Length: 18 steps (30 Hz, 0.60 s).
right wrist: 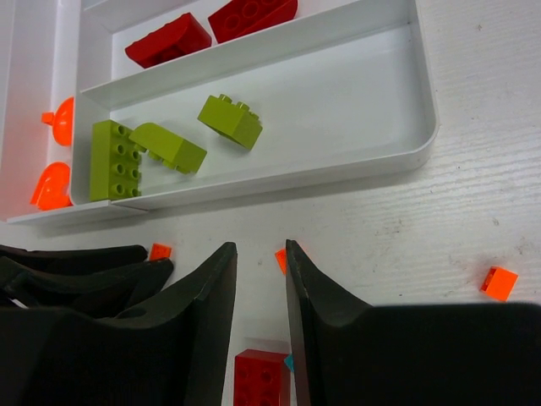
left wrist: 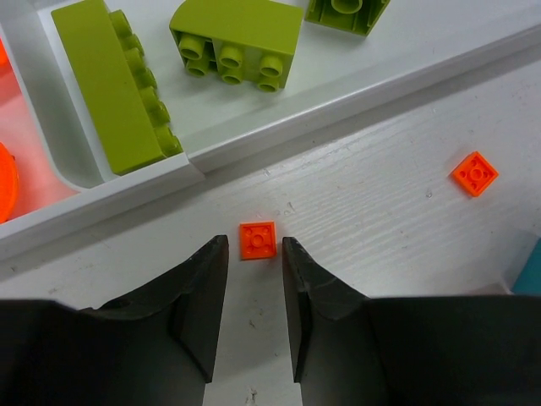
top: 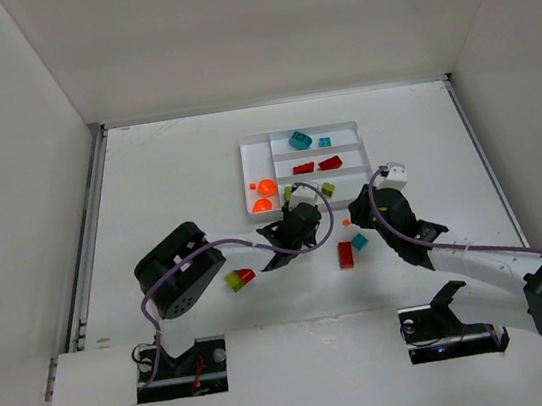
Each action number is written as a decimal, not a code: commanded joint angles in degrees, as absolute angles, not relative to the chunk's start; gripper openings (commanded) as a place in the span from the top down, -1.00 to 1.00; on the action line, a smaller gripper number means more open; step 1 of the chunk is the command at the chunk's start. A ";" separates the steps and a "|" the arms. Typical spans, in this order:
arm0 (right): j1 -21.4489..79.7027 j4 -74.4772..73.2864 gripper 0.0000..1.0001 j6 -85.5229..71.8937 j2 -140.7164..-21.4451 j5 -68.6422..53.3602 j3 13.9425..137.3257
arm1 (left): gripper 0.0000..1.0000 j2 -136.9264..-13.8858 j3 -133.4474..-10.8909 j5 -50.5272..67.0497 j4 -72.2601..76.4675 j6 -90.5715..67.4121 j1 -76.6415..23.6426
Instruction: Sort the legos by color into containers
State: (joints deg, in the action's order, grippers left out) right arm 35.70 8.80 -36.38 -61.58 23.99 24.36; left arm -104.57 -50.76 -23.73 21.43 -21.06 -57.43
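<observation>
White table point(top: 166, 177) holds the tray point(right wrist: 423, 127) at 12 o'clock from both arms. Left gripper point(left wrist: 254, 241) stands slightly open, tips either side of a small orange tile point(left wrist: 258, 240), not touching. Right gripper point(right wrist: 259, 245) is open, empty.

Tray wall point(left wrist: 355, 97) just beyond left gripper point(left wrist: 254, 258); small orange plate point(left wrist: 258, 240) between them; another orange brick and a blue one rightward.

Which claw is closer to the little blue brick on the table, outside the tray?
Right. The right claw is right beside the blue brick, its tips just past it toward the tray. The left claw is farther away, off to the brick's left.
</observation>
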 commanded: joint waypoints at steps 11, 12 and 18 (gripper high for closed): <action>36.78 7.56 0.11 -37.70 -69.60 23.29 26.36 | 0.69 -102.22 -50.80 -25.14 23.20 -20.74 -57.79; 36.87 6.95 0.09 -37.79 -70.22 23.03 26.89 | 0.69 -101.35 -50.45 -24.79 23.20 -20.74 -57.96; 36.87 5.28 0.00 -36.57 -75.66 22.33 30.66 | 0.68 -92.66 -45.98 -23.47 23.47 -21.09 -58.23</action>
State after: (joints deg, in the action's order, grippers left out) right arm 36.45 5.48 -37.28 -73.69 23.03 26.68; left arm -99.57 -47.72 -23.81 21.54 -21.02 -58.04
